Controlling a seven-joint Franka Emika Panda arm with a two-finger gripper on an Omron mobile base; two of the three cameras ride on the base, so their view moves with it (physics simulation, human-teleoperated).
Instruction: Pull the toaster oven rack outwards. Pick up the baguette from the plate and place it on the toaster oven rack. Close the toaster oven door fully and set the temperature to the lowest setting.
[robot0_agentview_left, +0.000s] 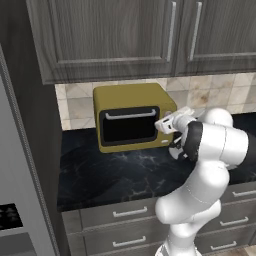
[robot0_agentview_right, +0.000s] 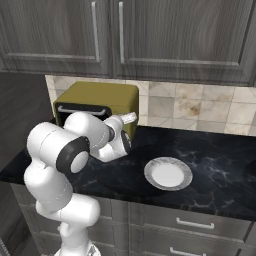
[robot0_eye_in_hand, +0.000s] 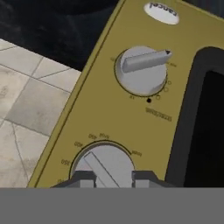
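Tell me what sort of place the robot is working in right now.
A rendered home kitchen, most likely: dark marble counter, grey wall cabinets above a tiled backsplash, and a mustard toaster oven.

One toaster oven (robot0_agentview_left: 132, 116) on the bench (robot0_agentview_right: 220, 155), with one toaster oven door (robot0_agentview_left: 129, 124) bearing one bar handle (robot0_agentview_left: 130, 115). Two round knobs on its panel: one (robot0_eye_in_hand: 142, 70) at 12 o'clock in the hand view, another (robot0_eye_in_hand: 104, 165) at 6 o'clock. One plate (robot0_agentview_right: 168, 174). Two cabinet handles (robot0_agentview_right: 121, 32) overhead. Five drawer pulls (robot0_agentview_left: 129, 212) in the left base view.
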